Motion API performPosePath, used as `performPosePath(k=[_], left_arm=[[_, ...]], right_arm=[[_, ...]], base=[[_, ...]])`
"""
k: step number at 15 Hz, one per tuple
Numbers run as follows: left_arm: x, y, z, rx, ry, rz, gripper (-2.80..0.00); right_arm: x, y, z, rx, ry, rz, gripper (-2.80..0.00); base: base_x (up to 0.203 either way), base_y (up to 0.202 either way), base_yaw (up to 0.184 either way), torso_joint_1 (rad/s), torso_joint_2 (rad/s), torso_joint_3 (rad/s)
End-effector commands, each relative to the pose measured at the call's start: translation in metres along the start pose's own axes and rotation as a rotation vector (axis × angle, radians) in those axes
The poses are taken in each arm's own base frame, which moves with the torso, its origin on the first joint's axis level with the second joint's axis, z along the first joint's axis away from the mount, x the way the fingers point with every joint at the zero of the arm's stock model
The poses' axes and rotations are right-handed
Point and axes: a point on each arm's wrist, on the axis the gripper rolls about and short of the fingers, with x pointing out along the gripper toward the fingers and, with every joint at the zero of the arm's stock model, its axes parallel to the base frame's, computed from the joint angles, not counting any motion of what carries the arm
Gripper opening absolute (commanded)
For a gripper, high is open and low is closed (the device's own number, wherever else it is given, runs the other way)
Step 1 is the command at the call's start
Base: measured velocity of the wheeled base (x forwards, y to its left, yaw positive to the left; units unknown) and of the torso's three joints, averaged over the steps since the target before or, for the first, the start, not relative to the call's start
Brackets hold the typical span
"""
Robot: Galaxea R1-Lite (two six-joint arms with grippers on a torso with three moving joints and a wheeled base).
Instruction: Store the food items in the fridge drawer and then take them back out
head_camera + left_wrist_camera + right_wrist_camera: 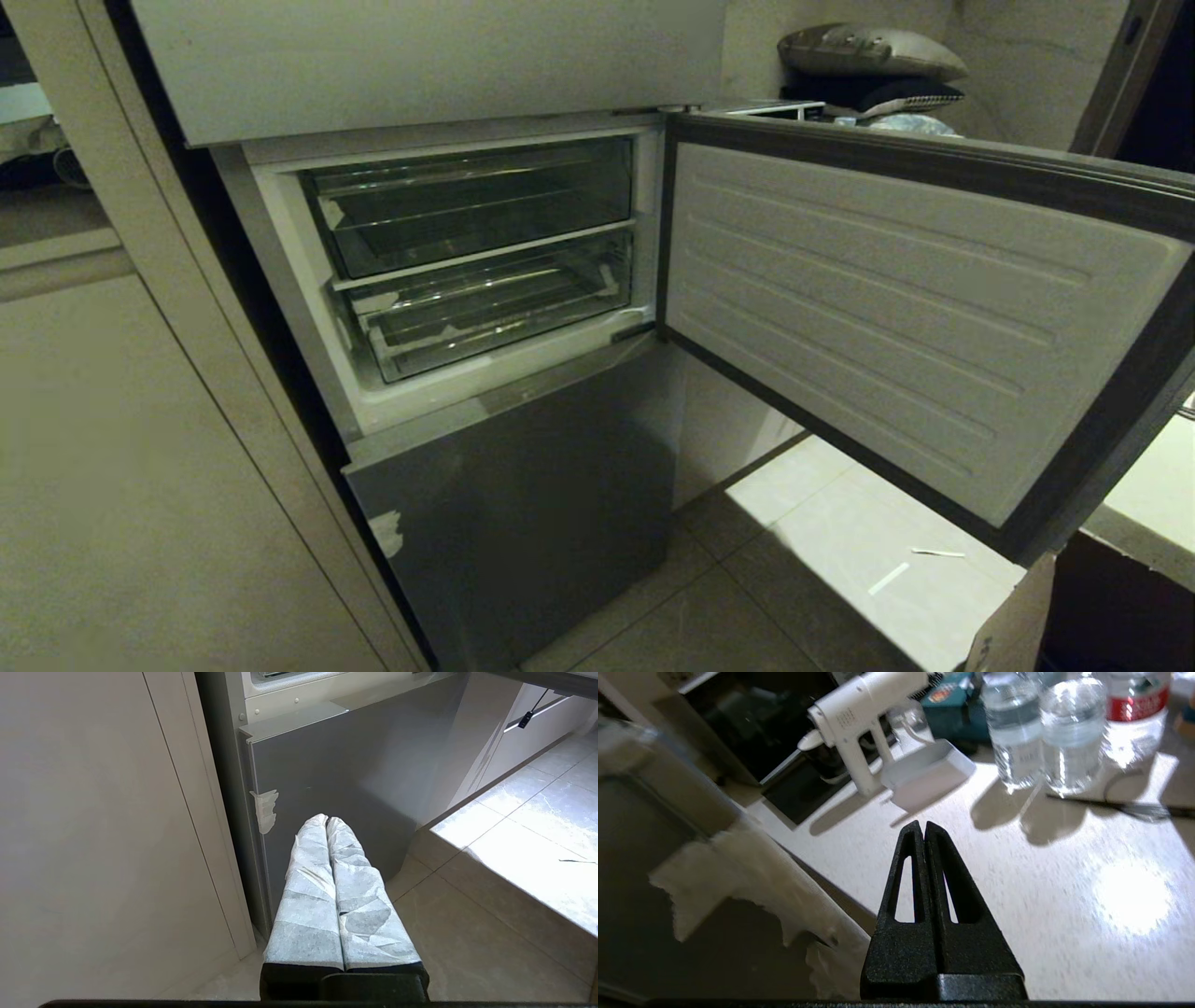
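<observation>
Currently, the left hand (327,820) hangs low before the grey lower door (355,779), its white-wrapped fingers (308,877) pressed together on nothing. The right hand (923,826) sits over a pale desk (1017,914), black fingers fully together and empty. Ahead of it on the desk stand a white spray gun (859,723) and water bottles (1041,732). Neither hand appears in the head view. Farther on, the fridge door (896,317) is swung open to the right. Inside, the taped drawer (485,313) occupies the lower slot, pushed in, under a clear bin (467,201). No food is visible.
</observation>
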Motion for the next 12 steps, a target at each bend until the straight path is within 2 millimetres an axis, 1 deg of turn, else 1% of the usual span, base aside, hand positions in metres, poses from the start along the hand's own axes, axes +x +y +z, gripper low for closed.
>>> performPosePath(k=[1,5,8,10,12], left_arm=[[0.000,0.000,0.000,0.000,0.001,0.001,-2.80],[0.000,0.000,0.000,0.000,0.001,0.001,-2.80],[0.000,0.000,0.000,0.000,0.001,0.000,-2.80],[0.000,0.000,0.000,0.000,0.001,-0.001,-2.80],[0.000,0.000,0.000,0.000,0.001,-0.001,-2.80]], right_arm=[[0.004,0.002,-0.003,-0.001,0.010,0.037,-2.80],[-0.008,0.021,-0.013,-0.013,0.038,0.128,-2.80],[-0.016,0.029,-0.020,-0.012,0.055,0.161,-2.80],[-0.027,0.036,-0.024,-0.017,0.053,0.189,-2.80],[-0.045,0.043,-0.030,-0.022,0.047,0.221,-2.80]], base=[[0.000,0.000,0.000,0.000,0.00,0.000],[0.000,0.000,0.000,0.000,0.00,0.000],[0.000,0.000,0.000,0.000,0.00,0.000],[0.000,0.000,0.000,0.000,0.00,0.000],[0.000,0.000,0.000,0.000,0.00,0.000]])
